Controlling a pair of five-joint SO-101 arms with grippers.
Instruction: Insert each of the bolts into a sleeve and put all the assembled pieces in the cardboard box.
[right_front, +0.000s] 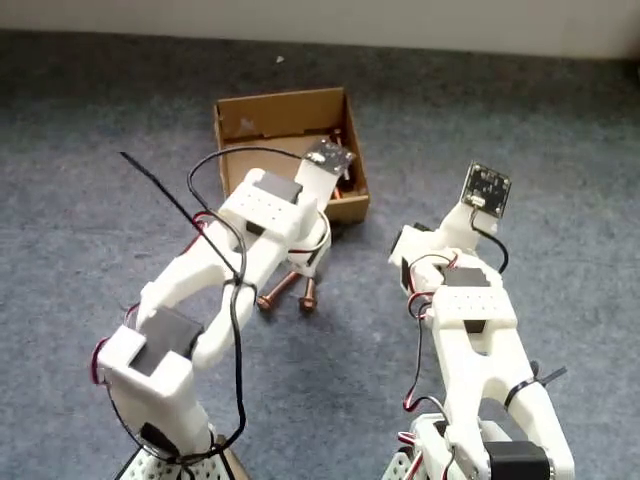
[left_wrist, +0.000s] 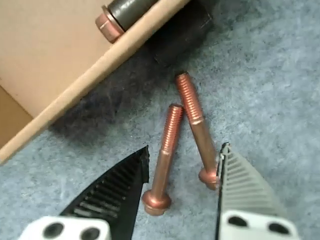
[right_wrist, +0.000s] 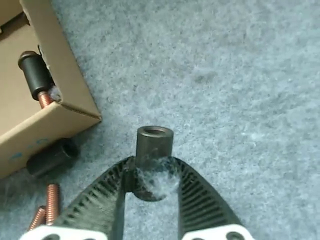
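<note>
Two copper bolts (left_wrist: 162, 160) lie on the grey carpet (left_wrist: 280, 75) just beside the cardboard box (left_wrist: 90, 75), between the left gripper (left_wrist: 184, 149)'s wide-spread fingers, while the right gripper (right_wrist: 153, 165) clamps a dark sleeve (right_wrist: 155, 142) near the box's corner.

The left gripper (left_wrist: 185, 148) stands spread over two copper bolts (left_wrist: 165, 155) on the carpet (left_wrist: 280, 75) (threaded ends close, heads apart). A dark sleeve (left_wrist: 181, 37) lies against the cardboard box (left_wrist: 95, 75).
</note>
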